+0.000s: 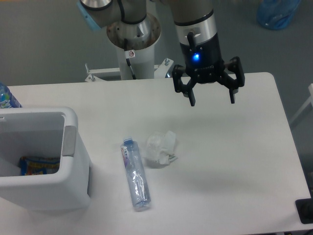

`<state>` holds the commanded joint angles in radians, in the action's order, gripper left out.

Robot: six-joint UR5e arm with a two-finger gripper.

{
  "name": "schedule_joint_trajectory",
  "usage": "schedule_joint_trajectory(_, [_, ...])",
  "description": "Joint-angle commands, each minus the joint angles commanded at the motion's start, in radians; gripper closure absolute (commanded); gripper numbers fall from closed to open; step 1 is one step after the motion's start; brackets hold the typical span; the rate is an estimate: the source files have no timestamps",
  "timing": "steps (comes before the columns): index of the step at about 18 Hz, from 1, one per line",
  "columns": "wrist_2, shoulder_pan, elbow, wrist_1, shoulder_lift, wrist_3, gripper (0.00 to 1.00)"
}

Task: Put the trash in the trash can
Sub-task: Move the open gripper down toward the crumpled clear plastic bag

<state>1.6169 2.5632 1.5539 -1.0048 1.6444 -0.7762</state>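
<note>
A slim clear water bottle [134, 174] with a blue cap lies on its side on the white table, cap toward the back. Just right of its cap end rests a wrinkly whitish plastic wad [161, 147]. The white boxy trash can [68, 166] with a grey side panel stands at the left edge; a colourful wrapper shows inside it. My gripper [212, 101] hangs above the table's back right area, well behind and right of the wad, its two black fingers spread wide and open with nothing between them.
Another bottle with a blue label [7, 97] peeks in at the far left behind the trash can. The arm's white base post [133, 44] rises behind the table's back edge. A blue bag [278, 12] lies on the floor at top right.
</note>
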Motion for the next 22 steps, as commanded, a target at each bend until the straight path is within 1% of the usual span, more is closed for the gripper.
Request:
schedule_joint_trajectory(4, [-0.009, 0.02, 0.002, 0.0, 0.0, 0.0, 0.0])
schedule_joint_trajectory(7, [-0.006, 0.02, 0.014, 0.011, 0.008, 0.003, 0.0])
schedule_joint_trajectory(11, [-0.006, 0.015, 0.015, 0.005, 0.012, 0.015, 0.0])
schedule_joint_trajectory(15, [-0.012, 0.015, 0.024, 0.012, 0.018, 0.014, 0.0])
schedule_joint_trajectory(17, [-0.012, 0.012, 0.046, 0.023, 0.025, 0.015, 0.0])
schedule_joint_trajectory(19, [-0.012, 0.009, 0.077, 0.047, 0.025, 0.028, 0.0])
schedule_joint_trajectory(20, [-0.011, 0.009, 0.095, 0.054, 0.023, 0.046, 0.0])
schedule_joint_trajectory(22, [-0.011, 0.008, 0.112, 0.057, 0.025, 0.07, 0.0])
